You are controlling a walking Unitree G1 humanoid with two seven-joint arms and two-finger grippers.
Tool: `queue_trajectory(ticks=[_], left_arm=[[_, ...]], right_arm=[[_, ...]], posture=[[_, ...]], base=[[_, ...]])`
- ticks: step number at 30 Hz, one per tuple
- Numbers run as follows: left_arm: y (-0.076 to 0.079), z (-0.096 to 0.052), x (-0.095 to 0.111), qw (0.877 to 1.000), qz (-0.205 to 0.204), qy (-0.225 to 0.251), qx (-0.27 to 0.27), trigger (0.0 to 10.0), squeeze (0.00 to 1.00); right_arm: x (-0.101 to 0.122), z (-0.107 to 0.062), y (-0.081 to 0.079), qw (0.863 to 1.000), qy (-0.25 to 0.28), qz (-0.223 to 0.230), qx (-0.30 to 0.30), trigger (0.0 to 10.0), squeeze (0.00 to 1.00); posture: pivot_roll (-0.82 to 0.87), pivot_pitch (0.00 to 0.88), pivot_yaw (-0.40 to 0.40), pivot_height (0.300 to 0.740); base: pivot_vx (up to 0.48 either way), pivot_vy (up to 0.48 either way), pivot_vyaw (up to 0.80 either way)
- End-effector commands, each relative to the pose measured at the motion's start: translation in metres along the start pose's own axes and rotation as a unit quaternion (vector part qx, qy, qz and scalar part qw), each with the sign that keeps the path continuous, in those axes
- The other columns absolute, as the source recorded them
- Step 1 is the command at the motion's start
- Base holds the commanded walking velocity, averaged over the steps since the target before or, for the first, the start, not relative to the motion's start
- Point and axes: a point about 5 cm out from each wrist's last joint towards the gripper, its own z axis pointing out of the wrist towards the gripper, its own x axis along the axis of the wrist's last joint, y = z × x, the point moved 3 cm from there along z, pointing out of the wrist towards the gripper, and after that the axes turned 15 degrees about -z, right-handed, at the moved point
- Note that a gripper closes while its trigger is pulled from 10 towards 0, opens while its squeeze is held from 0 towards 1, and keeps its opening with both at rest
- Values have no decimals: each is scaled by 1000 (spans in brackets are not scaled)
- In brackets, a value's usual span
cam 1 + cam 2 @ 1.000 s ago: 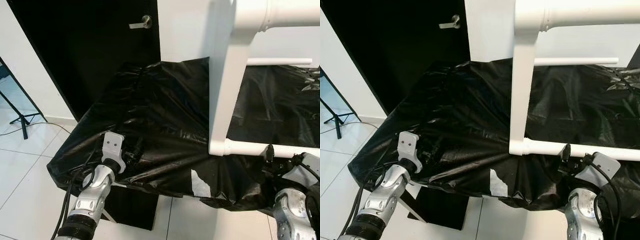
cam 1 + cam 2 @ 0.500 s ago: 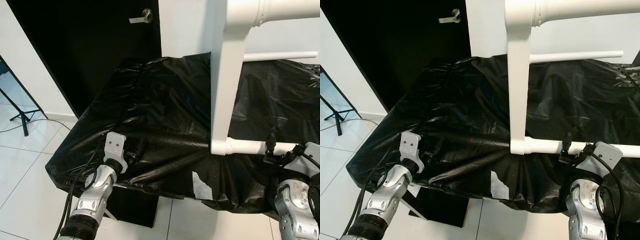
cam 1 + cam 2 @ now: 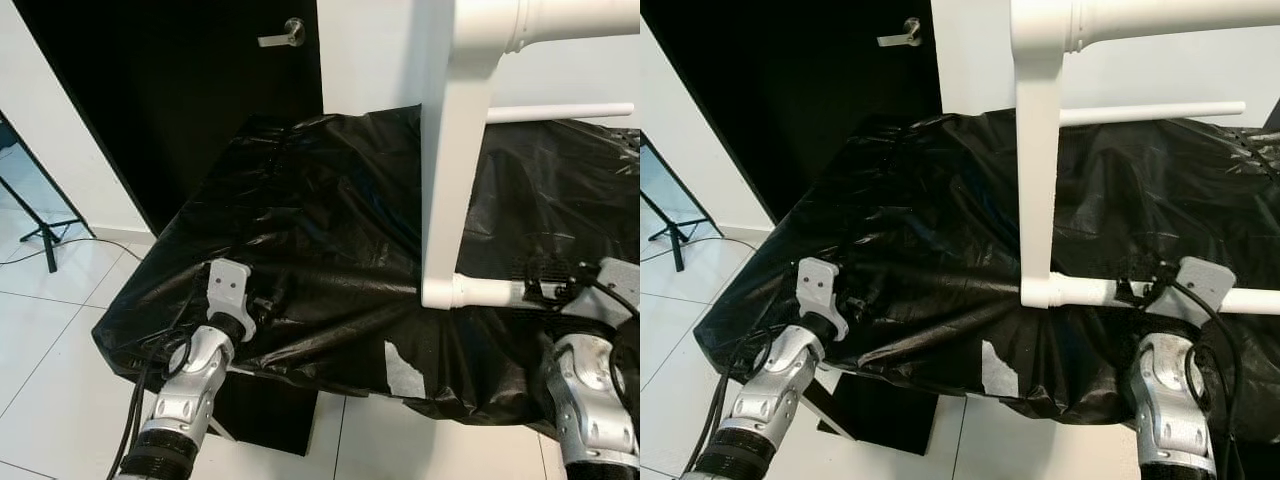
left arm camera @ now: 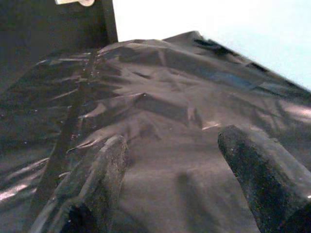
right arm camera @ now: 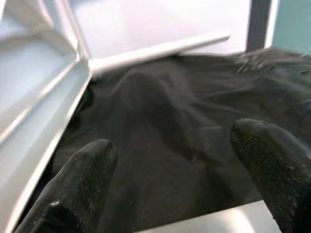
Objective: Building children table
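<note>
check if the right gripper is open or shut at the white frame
Open. The right gripper shows its two black fingers spread wide apart, black plastic sheet between them, white frame beside.

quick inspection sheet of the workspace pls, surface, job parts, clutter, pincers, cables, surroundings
surface: table under crumpled black plastic sheet, torn patch at front edge
job's things: white table frame standing on the sheet, lower rail along the front
clutter: nothing seen
grippers: left pincer open over the sheet; right pincer open at the lower rail
cables: black cables on both arms
surroundings: black door with lever handle, tripod legs on white tile floor
</note>
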Motion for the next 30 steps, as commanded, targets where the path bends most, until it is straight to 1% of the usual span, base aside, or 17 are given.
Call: queue_trajectory(ticks=[1, 2, 3, 4, 5, 7, 9, 10, 12, 14, 15, 17, 20, 22, 25, 29, 30], left_arm=[[10, -3, -3, 997, -3, -25, -76, 10000, 0], [14, -4, 0, 996, -9, -20, -89, 10000, 0], [23, -5, 5, 993, -22, -16, -115, 10000, 0], [23, -5, 5, 993, -22, -16, -115, 10000, 0], [33, -8, 10, 989, -36, -15, -144, 10000, 0], [33, -8, 10, 989, -36, -15, -144, 10000, 0], [53, -14, 16, 980, -47, -19, -194, 10000, 0], [59, -16, 16, 977, -48, -23, -206, 10000, 0], [59, -16, 16, 977, -48, -23, -206, 10000, 0], [71, -19, 17, 972, -45, -31, -230, 10000, 0], [71, -19, 17, 972, -45, -31, -230, 10000, 0], [78, -20, 19, 969, -47, -31, -240, 10000, 0], [78, -19, 21, 969, -44, -30, -240, 10000, 0], [77, -21, 26, 971, -34, -30, -235, 10000, 0], [77, -22, 30, 972, -32, -30, -232, 10000, 0], [79, -23, 35, 972, -30, -27, -231, 10000, 0], [80, -23, 37, 972, -29, -25, -231, 10000, 0]], right_arm=[[-2, 1, -5, 1000, -8, -5, 11, 10000, 0], [-3, 3, -8, 1000, -11, -6, 18, 10000, 0], [-2, 7, -14, 999, -13, -8, 33, 10000, 0], [-2, 7, -14, 999, -13, -8, 33, 10000, 0], [-2, 10, -22, 998, -13, -6, 53, 10000, 0], [-2, 10, -22, 998, -13, -6, 53, 10000, 0], [-1, 16, -36, 996, -11, -9, 88, 10000, 0], [-1, 17, -40, 995, -12, -7, 98, 10000, 0], [-1, 17, -40, 995, -12, -7, 98, 10000, 0], [0, 22, -51, 992, -13, -8, 123, 10000, 0], [0, 22, -51, 992, -13, -8, 123, 10000, 0], [1, 26, -62, 988, -19, -8, 150, 10000, 0], [1, 27, -66, 986, -22, -13, 162, 10000, 0], [-1, 27, -75, 982, -29, -14, 186, 10000, 0], [-2, 27, -78, 980, -30, -13, 195, 10000, 0], [-2, 26, -85, 978, -33, -2, 208, 10000, 0], [-2, 25, -90, 976, -35, 6, 214, 10000, 0]], posture=[[-61, 0, 59, 740], [-60, 0, 59, 740], [-43, 0, 46, 740], [-43, 0, 46, 740], [-36, 0, 41, 740], [-36, 0, 41, 740], [-20, 0, 29, 740], [-20, 0, 29, 740], [-20, 0, 29, 740], [-9, 0, 19, 740], [-9, 0, 19, 740], [-3, 0, 14, 740], [6, 0, 7, 740], [15, 0, 1, 740], [18, 0, -1, 740], [21, 0, -2, 740], [23, 0, -1, 740]], base=[[0, 0, 0], [0, 0, 0], [0, 0, 0], [0, 0, 0], [0, 0, 0], [0, 0, 0], [0, 0, 0], [0, 0, 0], [0, 0, 0], [0, 0, 0], [0, 0, 0], [0, 0, 0], [0, 0, 0], [0, 0, 0], [0, 0, 0], [0, 0, 0], [0, 0, 0]])
